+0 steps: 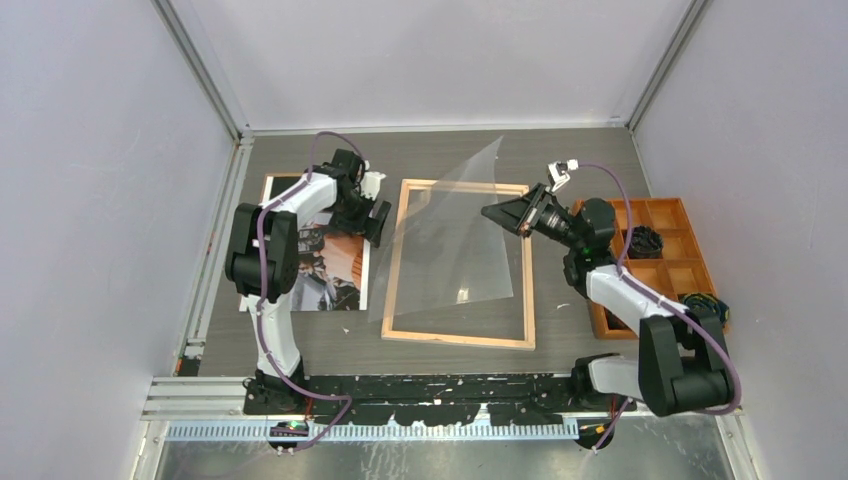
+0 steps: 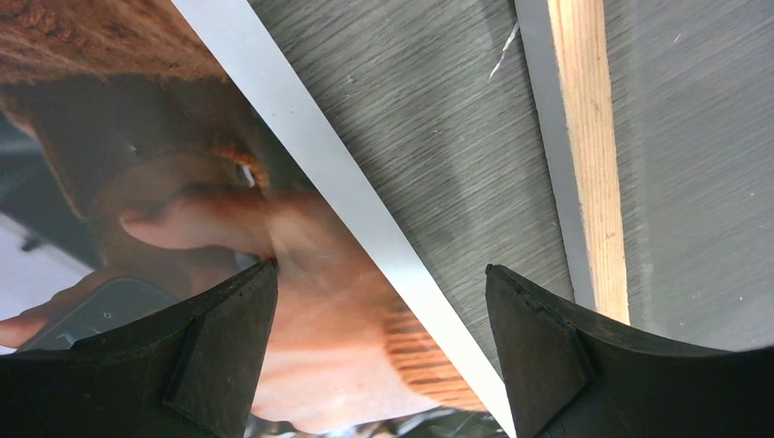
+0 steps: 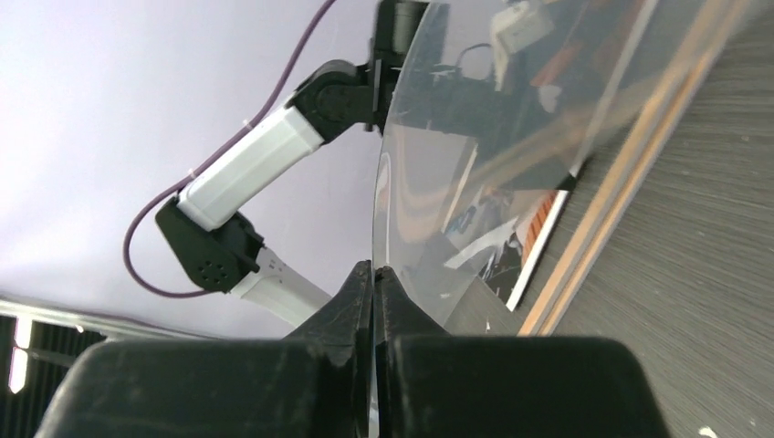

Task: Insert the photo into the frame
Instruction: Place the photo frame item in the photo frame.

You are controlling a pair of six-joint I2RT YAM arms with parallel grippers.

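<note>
Pinching clear pane [image 1: 455, 250], right pincer [image 3: 374, 278] clamped shut; left pincer [image 2: 379, 283] wide open over photo [image 2: 183, 182]; dark bundles [image 1: 647, 240] in orange tray [image 1: 706, 262].

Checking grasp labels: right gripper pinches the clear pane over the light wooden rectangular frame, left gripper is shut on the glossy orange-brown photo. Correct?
No. The left gripper is open, not shut on the glossy orange-brown photo; the left wrist view shows its jaws spread over the print's white edge. Right gripper does pinch the clear pane over the light wooden rectangular frame.
</note>
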